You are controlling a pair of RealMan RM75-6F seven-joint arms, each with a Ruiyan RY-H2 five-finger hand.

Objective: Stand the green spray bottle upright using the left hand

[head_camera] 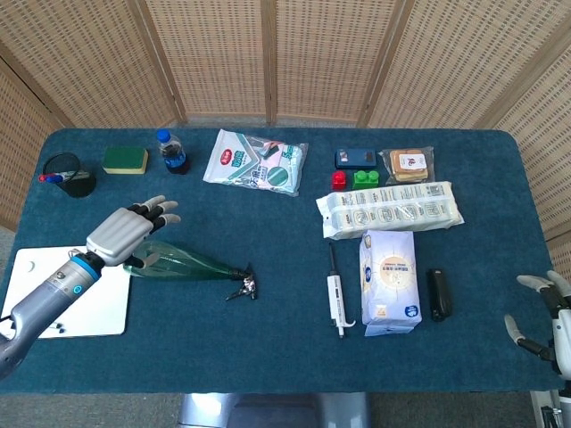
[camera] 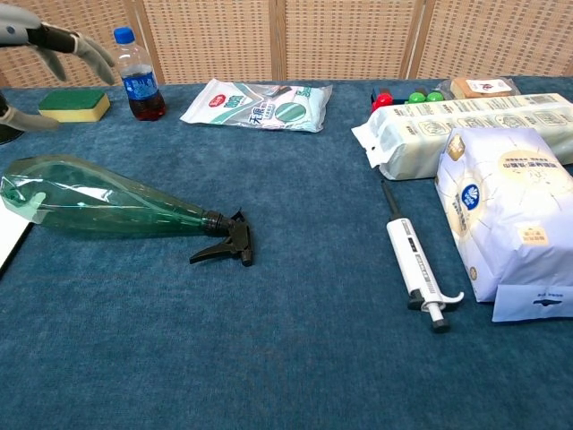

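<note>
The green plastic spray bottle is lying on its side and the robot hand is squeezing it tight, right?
Not quite. The green plastic spray bottle is lying on its side, but the left robot hand isn't squeezing it. The chest view shows the hand lifted above it, fingers spread, holding nothing.
</note>
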